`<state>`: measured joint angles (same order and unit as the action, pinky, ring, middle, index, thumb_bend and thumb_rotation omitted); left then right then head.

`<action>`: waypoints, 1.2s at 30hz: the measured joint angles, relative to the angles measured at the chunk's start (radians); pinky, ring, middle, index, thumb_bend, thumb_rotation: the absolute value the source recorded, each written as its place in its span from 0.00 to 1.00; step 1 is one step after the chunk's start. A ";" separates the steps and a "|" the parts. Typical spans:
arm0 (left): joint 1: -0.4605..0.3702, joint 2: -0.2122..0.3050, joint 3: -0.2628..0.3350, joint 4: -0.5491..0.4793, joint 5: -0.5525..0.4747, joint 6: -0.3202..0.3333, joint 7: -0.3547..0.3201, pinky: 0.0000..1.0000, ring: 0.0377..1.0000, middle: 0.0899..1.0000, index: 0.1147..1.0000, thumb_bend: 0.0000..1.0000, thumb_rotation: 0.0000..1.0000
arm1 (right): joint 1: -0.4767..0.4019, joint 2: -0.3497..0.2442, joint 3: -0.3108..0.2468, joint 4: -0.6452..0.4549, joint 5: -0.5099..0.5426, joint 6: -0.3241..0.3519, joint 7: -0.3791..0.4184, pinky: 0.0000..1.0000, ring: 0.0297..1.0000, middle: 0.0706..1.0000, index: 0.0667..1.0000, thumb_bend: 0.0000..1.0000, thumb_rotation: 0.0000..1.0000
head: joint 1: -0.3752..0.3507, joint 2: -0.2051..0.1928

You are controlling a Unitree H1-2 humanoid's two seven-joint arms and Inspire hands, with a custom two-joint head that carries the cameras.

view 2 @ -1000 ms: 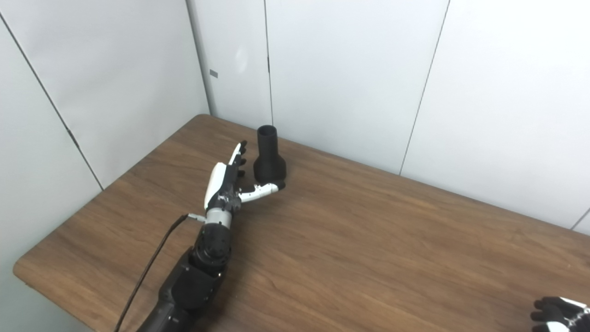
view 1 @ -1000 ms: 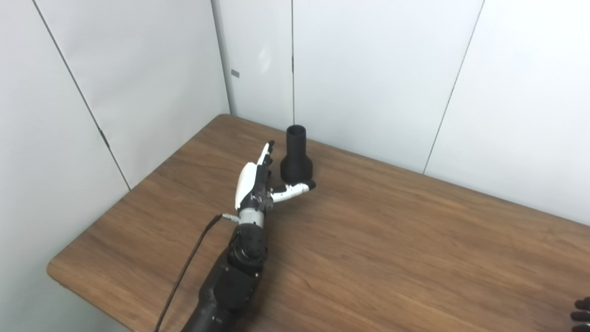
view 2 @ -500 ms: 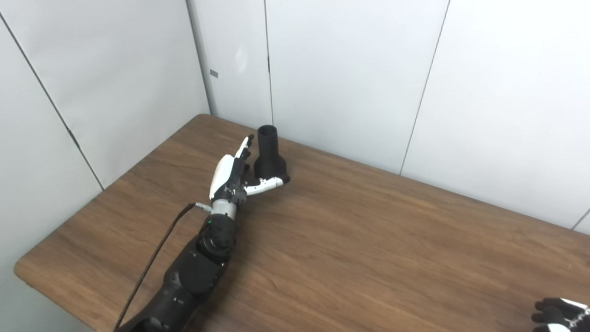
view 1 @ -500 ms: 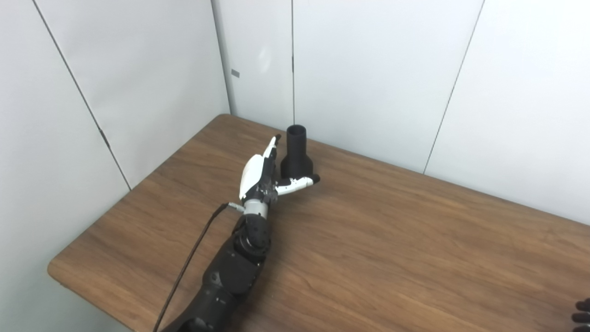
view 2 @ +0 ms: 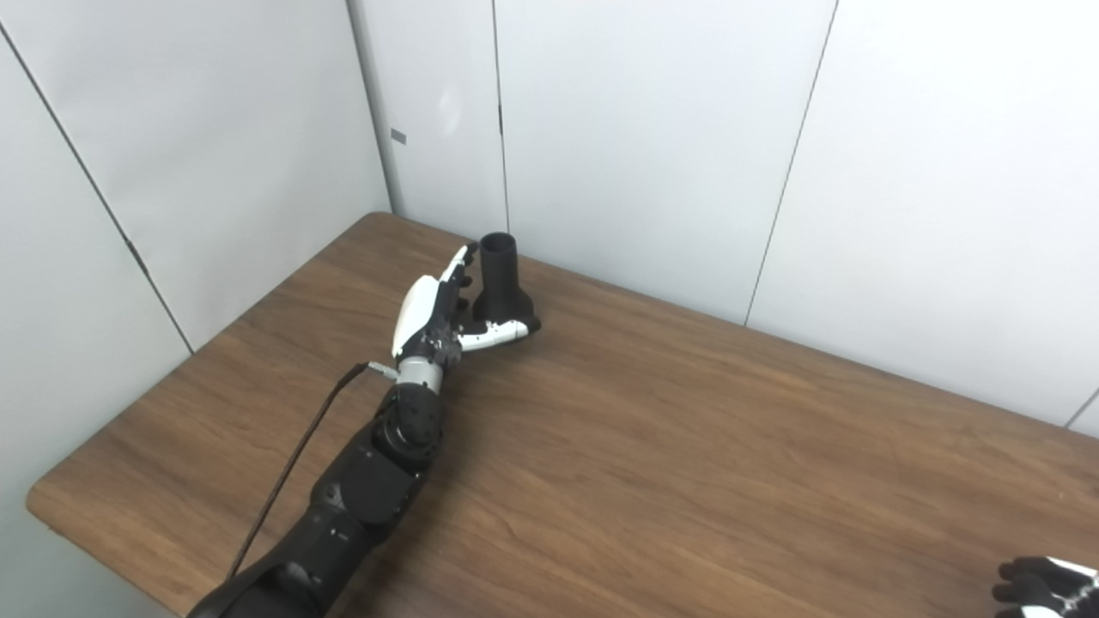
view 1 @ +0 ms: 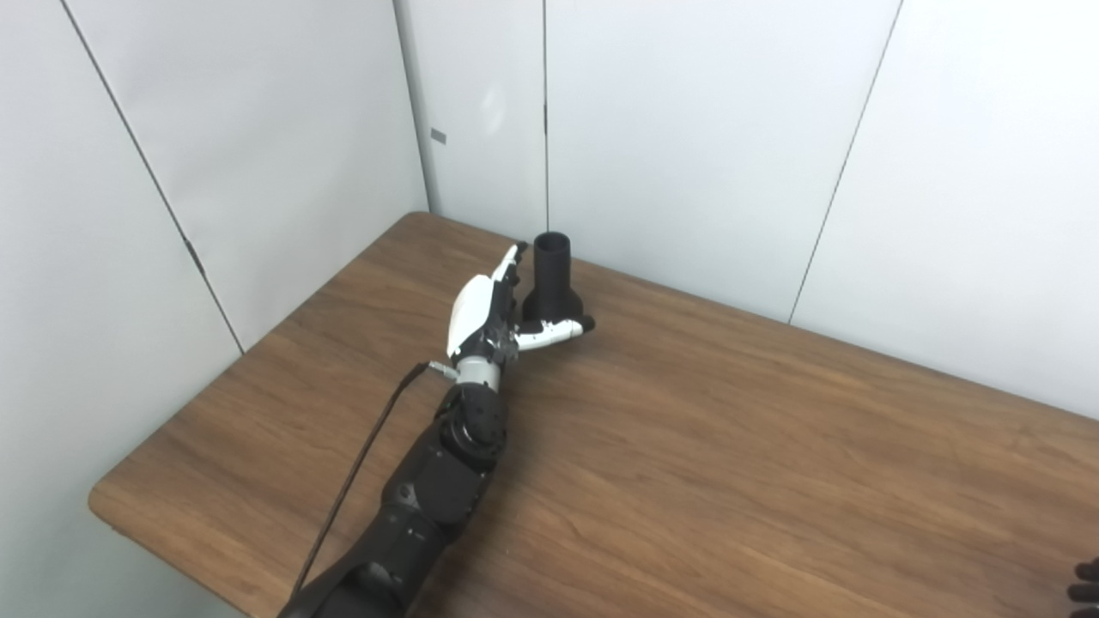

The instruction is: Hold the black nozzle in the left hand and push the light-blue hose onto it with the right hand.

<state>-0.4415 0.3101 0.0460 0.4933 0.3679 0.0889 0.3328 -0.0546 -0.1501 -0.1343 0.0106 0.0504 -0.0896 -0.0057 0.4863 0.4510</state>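
Black nozzle (view 1: 551, 283) beside spread left hand (view 1: 486, 313), perhaps touching.

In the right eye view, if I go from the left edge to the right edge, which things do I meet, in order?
Cable → left hand → black nozzle → bare stretch of the table → right hand, only partly in view at the bottom right corner.

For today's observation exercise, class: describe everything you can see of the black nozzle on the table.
The black nozzle is matt and dark, seemingly plastic. It stands upright on the wooden table near the far edge by the white wall. It has a wide round base that tapers up into a narrower tube with an open top. The left robot hand is open beside it, fingers along its left side and thumb across the front of the base; contact cannot be confirmed.
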 measured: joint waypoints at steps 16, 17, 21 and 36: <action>-0.025 0.042 -0.043 0.025 -0.001 0.016 -0.022 0.65 0.78 0.87 0.89 1.00 0.25 | 0.009 0.000 0.000 -0.004 -0.002 0.000 0.001 0.39 0.50 0.52 0.48 0.62 0.52 | -0.014 0.008; -0.027 0.043 -0.048 0.028 0.000 0.016 -0.022 0.66 0.78 0.87 0.89 1.00 0.26 | 0.010 0.000 0.000 -0.007 -0.002 0.000 0.001 0.39 0.50 0.52 0.48 0.62 0.52 | -0.014 0.008; -0.041 0.049 -0.067 0.055 0.003 0.016 -0.022 0.69 0.80 0.88 0.88 1.00 0.27 | 0.012 0.000 0.000 -0.022 -0.003 0.000 0.001 0.39 0.50 0.52 0.48 0.62 0.52 | -0.017 0.009; -0.051 0.080 -0.122 0.095 0.037 -0.024 -0.024 0.67 0.77 0.84 0.83 1.00 0.23 | 0.017 0.000 0.000 -0.030 -0.004 0.000 0.000 0.41 0.52 0.54 0.49 0.56 0.49 | -0.018 0.009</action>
<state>-0.4923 0.3897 -0.0757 0.5882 0.4045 0.0645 0.3092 -0.0375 -0.1502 -0.1344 -0.0190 0.0460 -0.0891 -0.0053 0.4679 0.4602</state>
